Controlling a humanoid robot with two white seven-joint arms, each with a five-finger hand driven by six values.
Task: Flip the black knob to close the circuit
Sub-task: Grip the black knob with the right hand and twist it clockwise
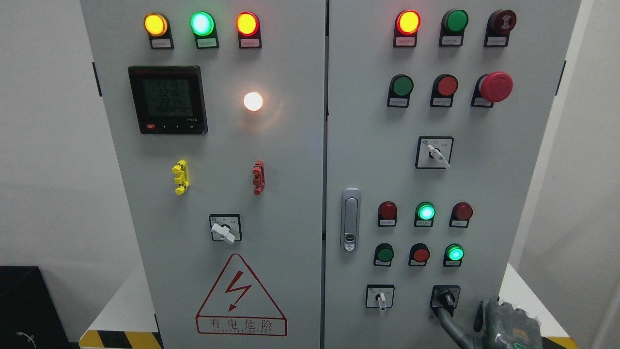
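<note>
Cabinet (310, 145) seen upright, two doors, lamps lit on both. Right door (484, 184) carries switches; black knob (446, 296) located at its lower right, beside white selector (380, 296). Right hand (503, 322) entered from lower right, just below and right of knob; one dark finger (448, 325) extended up-left, tip touching knob handle. Handle long axis judged near vertical, slightly tilted. Remaining fingers: pose cannot be told. Left hand not shown; right hand judged nearer

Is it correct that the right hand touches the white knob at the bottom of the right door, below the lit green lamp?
Not quite. In the head view the right hand touches the black knob, not the white knob beside it. It is indeed at the door's bottom, below the lit green lamp.
</note>
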